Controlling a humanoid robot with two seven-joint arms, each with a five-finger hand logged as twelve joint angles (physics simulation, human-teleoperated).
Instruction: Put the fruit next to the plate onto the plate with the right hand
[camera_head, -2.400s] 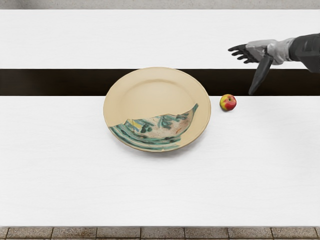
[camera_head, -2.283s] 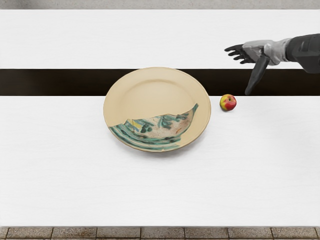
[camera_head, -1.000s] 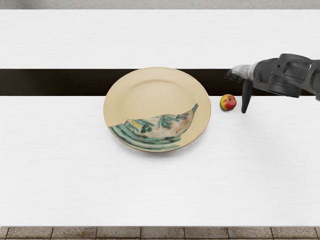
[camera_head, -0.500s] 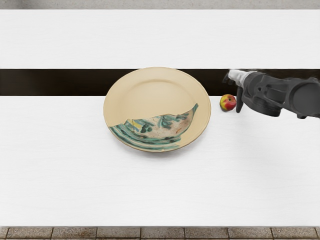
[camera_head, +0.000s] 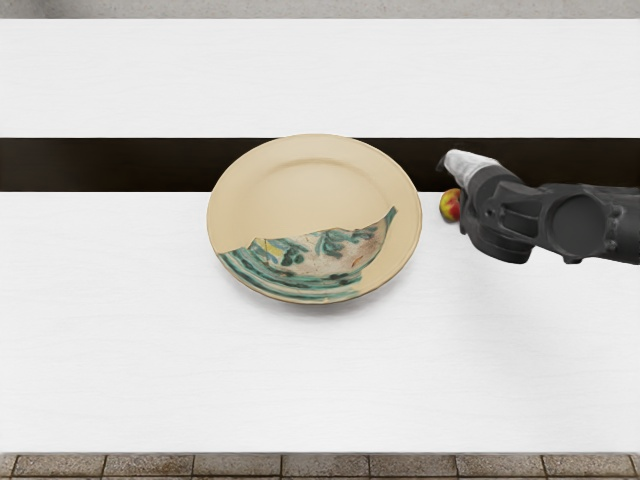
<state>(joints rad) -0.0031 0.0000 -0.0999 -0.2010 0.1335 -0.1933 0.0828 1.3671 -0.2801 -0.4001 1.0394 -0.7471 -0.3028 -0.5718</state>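
We see the plate (camera_head: 300, 190) on the counter (camera_head: 150, 350). Just right of its rim sits the apple (camera_head: 449, 205), small, firm, smooth and likely to roll, so we would cup its sides. Right of the plate too, our right hand (camera_head: 468, 172) overlaps the apple; whether it is spread or gripping, we cannot tell.

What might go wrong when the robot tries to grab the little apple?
1. The right hand hides most of the apple, so the grip cannot be checked. A round fruit might slip out.
2. The apple lies close to the dark strip across the table. A nudge might roll it that way.
3. The plate has a raised rim, and a low carry might bump the apple against it.
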